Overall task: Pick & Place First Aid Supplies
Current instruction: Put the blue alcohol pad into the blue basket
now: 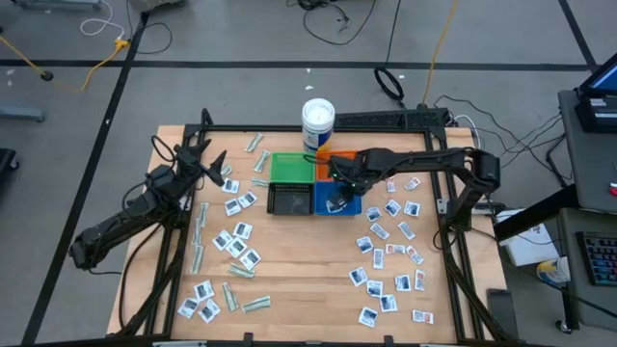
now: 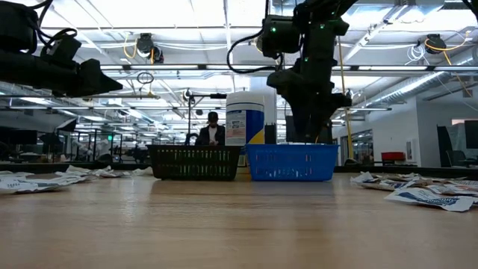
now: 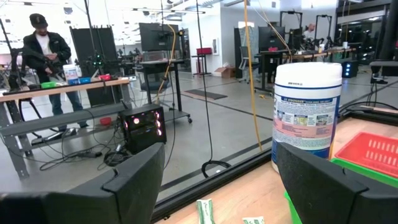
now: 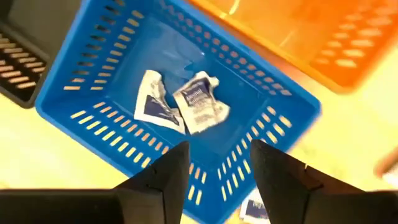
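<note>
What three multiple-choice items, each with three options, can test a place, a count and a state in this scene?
1. The right gripper hangs over which bin?
A. blue bin
B. green bin
C. black bin

2. How many sachets lie in the blue bin?
A. none
B. two
C. five

3. How are the right gripper's fingers?
A. shut on a sachet
B. shut on nothing
C. open, holding nothing

Answers: 1 A, the right wrist view looks straight into the blue bin. 2 B, two crumpled white sachets show inside. 3 C, a clear gap separates the fingers.
</note>
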Robot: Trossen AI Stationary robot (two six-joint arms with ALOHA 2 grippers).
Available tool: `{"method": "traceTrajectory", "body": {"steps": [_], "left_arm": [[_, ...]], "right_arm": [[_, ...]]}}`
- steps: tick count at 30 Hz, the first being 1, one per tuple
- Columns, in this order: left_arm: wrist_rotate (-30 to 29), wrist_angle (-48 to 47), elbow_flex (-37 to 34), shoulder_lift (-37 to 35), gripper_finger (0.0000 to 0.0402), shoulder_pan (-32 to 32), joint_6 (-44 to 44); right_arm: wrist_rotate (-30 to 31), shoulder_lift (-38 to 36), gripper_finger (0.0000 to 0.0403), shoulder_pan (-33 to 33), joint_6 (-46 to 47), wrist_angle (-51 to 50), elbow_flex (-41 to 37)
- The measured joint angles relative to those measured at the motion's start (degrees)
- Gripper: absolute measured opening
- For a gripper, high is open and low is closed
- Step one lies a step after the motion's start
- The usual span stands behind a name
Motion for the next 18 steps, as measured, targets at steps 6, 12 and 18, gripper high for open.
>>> {"method": "traceTrajectory", "body": {"steps": [6, 12, 18], "left_arm": [[0.00, 0.00, 0.01, 0.00, 0.0308, -0.01, 0.00], [0.00, 0.00, 0.00, 0.00, 0.0308, -0.01, -0.01], [-0.01, 0.00, 0.02, 0.00, 0.0308, 0.00, -0.01]], "right_arm": [[0.09, -0.99, 0.0160, -0.02, 9.47, -4.04, 0.00], [1.67, -2.39, 0.0160, -0.38, 14.18, -5.64, -1.58], [1.75, -7.08, 0.0160, -2.01, 19.54, -7.10, -5.97]]}}
